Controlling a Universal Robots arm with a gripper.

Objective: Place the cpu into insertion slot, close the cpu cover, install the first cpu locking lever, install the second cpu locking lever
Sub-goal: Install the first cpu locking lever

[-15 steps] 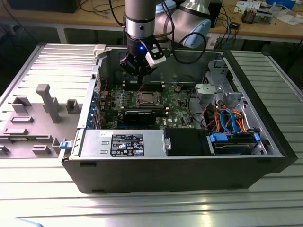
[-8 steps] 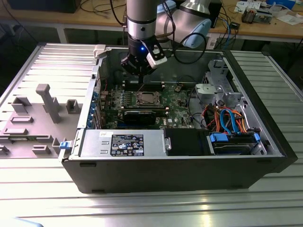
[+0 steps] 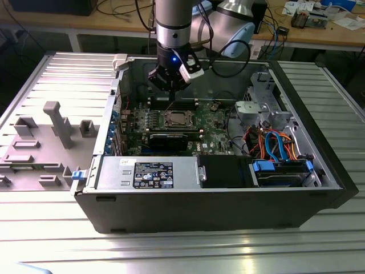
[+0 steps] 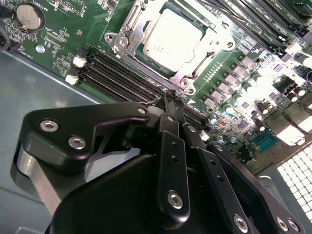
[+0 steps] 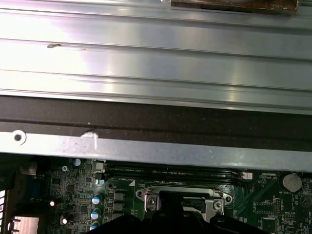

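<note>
Power supply: nearest the exterior camera, at the case front.
Gripper: hangs just above the memory slots; fingers narrow, holding nothing.
Cpu: seated in insertion slot.
Cpu cover: frames the chip, looks lowered.

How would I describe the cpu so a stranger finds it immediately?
Look into the open computer case, at the green motherboard on its floor. Near its middle, a silver cpu cover frames the cpu: a flat, dull silver square, unlike the long black memory slots beside it.
</note>
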